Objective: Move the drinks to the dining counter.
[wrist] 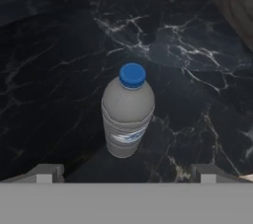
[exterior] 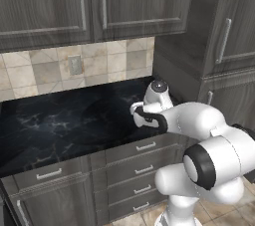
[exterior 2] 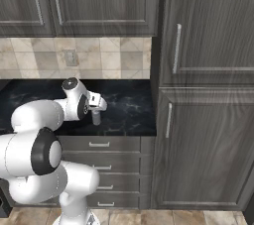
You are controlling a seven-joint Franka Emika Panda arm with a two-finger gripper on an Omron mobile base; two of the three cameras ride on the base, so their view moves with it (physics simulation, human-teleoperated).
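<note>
Directly above upright bottle point(wrist: 128, 112), jaws spread wide.

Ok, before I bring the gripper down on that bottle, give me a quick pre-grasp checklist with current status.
1. Gripper open wide: ok.
2. Bottle upright on the black counter, blue cap on: ok.
3. Bottle centred between the fingertips: ok.
4. Space around the bottle free of other things: ok.
5. Gripper touching the bottle: not yet, it sits above.
6. Carton and dining counter located: cannot tell.
</note>
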